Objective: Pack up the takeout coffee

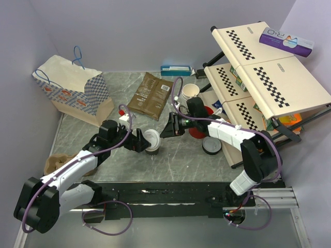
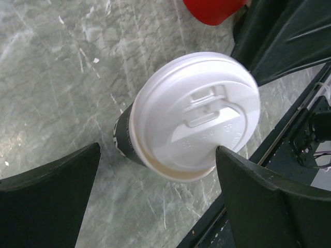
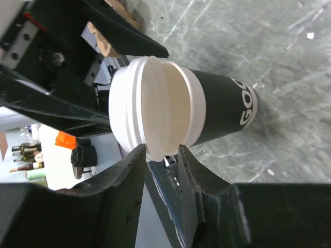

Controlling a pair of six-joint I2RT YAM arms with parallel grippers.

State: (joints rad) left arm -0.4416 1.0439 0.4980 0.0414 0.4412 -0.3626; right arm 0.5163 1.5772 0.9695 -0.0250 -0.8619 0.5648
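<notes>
The takeout coffee [image 1: 153, 140] stands upright on the marble table, a dark cup with a round white lid. My left gripper [image 1: 140, 143] is open wide, with the cup [image 2: 194, 116] not between its fingers. In the left wrist view its right finger [image 2: 258, 196] meets the lid's edge, while the left finger stands apart. My right gripper [image 1: 168, 129] reaches in from the right, level with the lid [image 3: 155, 106]. Its jaws are open a little, with the lid's lower edge between its fingertips [image 3: 135, 160].
A blue-checked paper bag [image 1: 77, 90] stands at the back left. A brown pouch [image 1: 151, 95], a stack of cream cups [image 1: 190, 92] and a blue box [image 1: 176, 70] are behind. A red cup [image 1: 198, 133] and a black lid [image 1: 211, 145] lie under my right arm. A folding rack [image 1: 269, 67] fills the right.
</notes>
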